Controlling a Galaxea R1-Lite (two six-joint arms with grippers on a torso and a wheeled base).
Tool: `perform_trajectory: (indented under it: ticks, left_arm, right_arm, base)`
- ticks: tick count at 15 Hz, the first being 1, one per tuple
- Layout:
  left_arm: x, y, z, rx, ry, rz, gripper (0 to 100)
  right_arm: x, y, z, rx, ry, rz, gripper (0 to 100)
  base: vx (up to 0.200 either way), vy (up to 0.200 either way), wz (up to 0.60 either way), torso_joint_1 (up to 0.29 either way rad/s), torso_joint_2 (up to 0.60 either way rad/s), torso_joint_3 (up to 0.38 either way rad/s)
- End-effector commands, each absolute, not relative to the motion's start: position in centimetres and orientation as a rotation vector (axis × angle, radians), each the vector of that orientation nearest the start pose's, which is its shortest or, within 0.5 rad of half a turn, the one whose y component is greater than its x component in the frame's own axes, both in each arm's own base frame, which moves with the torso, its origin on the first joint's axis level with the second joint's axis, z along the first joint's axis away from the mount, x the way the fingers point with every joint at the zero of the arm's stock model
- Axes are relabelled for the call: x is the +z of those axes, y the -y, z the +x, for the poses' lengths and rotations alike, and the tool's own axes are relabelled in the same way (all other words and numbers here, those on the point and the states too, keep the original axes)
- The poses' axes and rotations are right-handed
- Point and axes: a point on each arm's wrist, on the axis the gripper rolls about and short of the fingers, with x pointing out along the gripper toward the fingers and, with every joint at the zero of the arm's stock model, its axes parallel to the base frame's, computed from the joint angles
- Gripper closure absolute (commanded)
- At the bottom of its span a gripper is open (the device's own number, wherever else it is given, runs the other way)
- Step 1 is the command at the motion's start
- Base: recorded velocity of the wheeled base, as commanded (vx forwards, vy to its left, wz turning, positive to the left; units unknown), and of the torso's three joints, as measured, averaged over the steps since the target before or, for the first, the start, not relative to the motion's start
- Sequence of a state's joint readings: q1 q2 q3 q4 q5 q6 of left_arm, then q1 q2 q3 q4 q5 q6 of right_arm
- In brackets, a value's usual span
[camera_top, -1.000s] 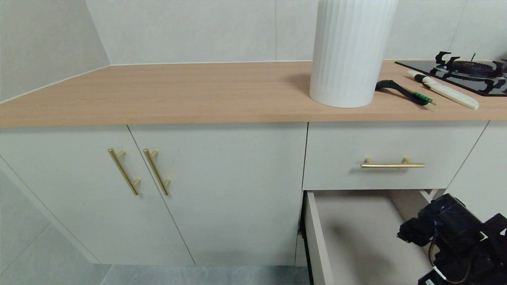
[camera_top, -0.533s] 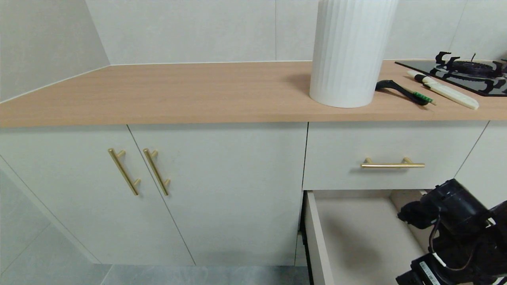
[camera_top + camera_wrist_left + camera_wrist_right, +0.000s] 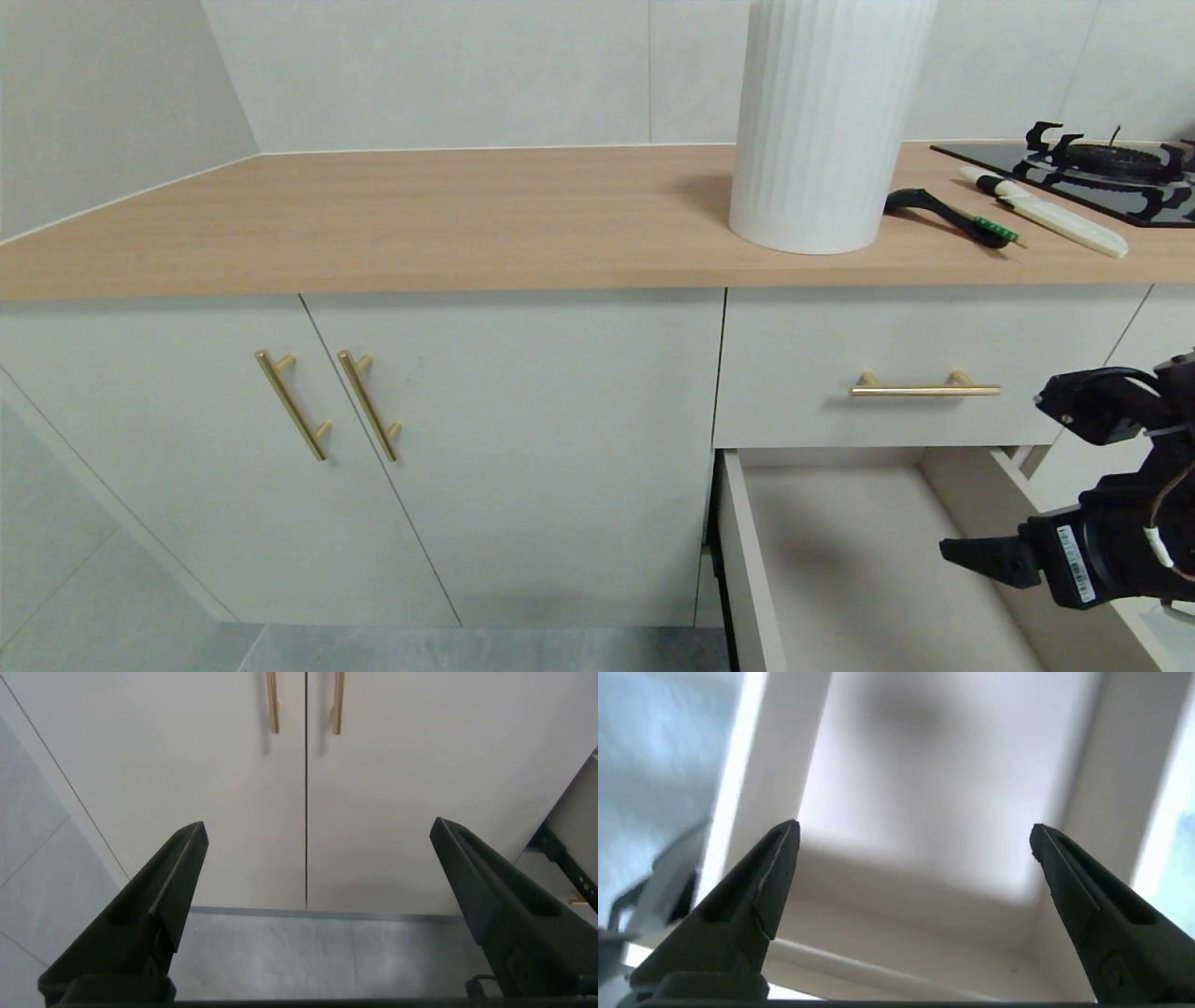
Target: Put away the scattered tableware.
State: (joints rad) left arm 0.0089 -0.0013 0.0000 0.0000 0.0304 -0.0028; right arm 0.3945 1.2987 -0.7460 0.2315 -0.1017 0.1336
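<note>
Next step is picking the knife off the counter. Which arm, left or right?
Right. The knife lies at the right end of the counter, by the stove. The open right gripper hangs over the open drawer below that end. The left gripper faces the cabinet doors, farther left.

A white ribbed canister (image 3: 826,121) is standing upright on the wooden countertop (image 3: 420,219). A black gas hob (image 3: 1111,166) is sitting at its right end. Two cabinet doors (image 3: 523,448) are hanging shut below, their brass handles (image 3: 291,404) side by side.
</note>
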Motion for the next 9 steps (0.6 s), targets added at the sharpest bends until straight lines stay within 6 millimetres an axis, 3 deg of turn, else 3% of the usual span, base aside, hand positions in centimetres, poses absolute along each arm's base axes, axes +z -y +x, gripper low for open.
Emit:
perform_trajectory:
  ticks: [1,3,6,9]
  left_arm:
    - [7.55,-0.05,-2.28,0.040,0.000,-0.003,0]
    - [7.55,-0.05,-2.28,0.040,0.000,-0.003,0]
    - [7.55,-0.05,-2.28,0.040,0.000,-0.003,0]
    - [7.55,-0.05,-2.28,0.040,0.000,-0.003,0]
  right_arm:
    - [20.12,-5.98,15.77,0.216,-0.709,-0.048,0]
    - [20.40,-5.88,15.55,0.217,-0.690,-0.045,0]
    - [20.58,-5.80,15.35,0.222,-0.678,-0.054,0]
    - [20.85,-5.68,15.02,0.227,-0.661,-0.059,0]
  base:
    - [0.000,0.000,0.00,0.000,0.00,0.000]
    - [0.000,0.000,0.00,0.027,-0.16,-0.117]
    - [0.000,0.000,0.00,0.087,-0.26,-0.289]
    - [0.000,0.000,0.00,0.118,-0.55,-0.312]
